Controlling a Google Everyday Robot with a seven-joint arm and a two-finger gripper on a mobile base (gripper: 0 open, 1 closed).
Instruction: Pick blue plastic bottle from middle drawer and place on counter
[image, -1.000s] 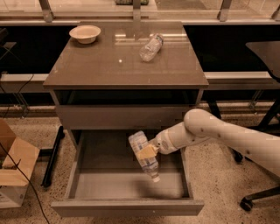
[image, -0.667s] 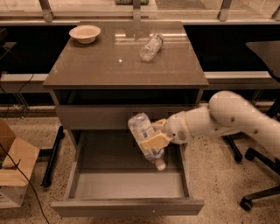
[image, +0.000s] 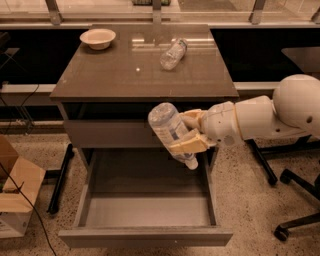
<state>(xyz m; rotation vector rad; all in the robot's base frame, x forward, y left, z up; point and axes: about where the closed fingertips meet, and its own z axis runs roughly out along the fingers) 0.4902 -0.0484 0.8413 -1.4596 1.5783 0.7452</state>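
My gripper (image: 187, 132) is shut on the blue plastic bottle (image: 167, 125), a clear bottle with a pale label. It hangs tilted, white cap pointing down and right, base up. I hold it above the open middle drawer (image: 150, 212), in front of the cabinet face just below the counter (image: 125, 75) edge. The drawer's grey tray shows nothing inside. My white arm comes in from the right.
A smaller see-through bottle (image: 173, 53) lies on its side at the counter's back right. A beige bowl (image: 98, 38) sits at the back left. A cardboard box (image: 15, 187) stands on the floor left; office chair legs (image: 295, 210) are at the right.
My gripper has lifted the bottle up out of the drawer, to the level of the upper drawer front. The arm has drawn back to the right.
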